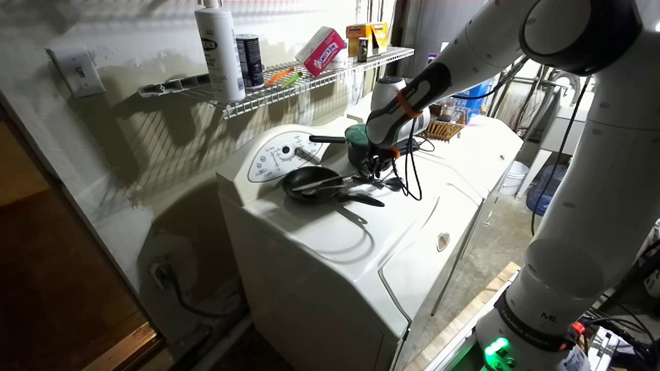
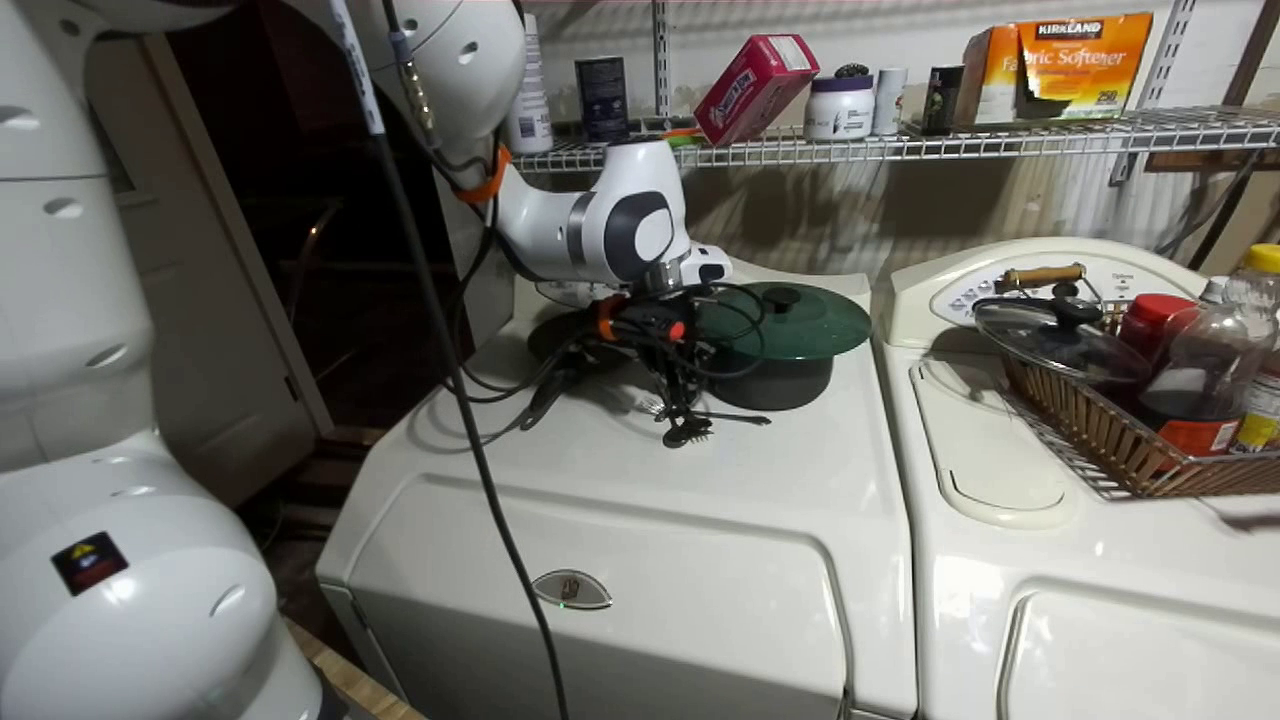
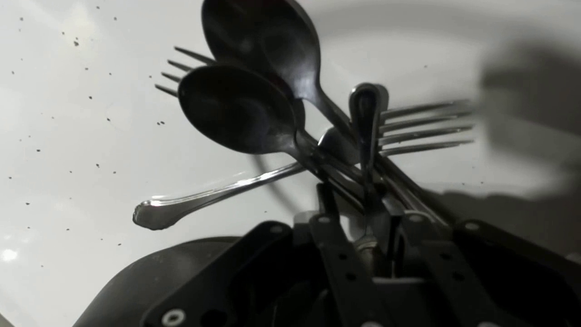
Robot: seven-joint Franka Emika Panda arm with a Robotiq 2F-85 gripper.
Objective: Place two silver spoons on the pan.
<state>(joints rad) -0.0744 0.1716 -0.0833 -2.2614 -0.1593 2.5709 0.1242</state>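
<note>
On the white laundry machine [image 1: 309,224]: black frying pan [image 1: 301,176], near the green-lidded pot [image 2: 790,345].
In the pan: a silver spoon [image 1: 309,191]; a second slim utensil [image 1: 320,182] slants across the rim toward the tool [image 3: 356,200].
Cutlery heap [image 3: 315,156]: two dark spoons [image 3: 238,109] crossed with forks [image 3: 245,186], near the pan.
Tool: over the heap, a cutlery handle [image 3: 364,118] between its fingers; cannot tell whether they grip it.
</note>
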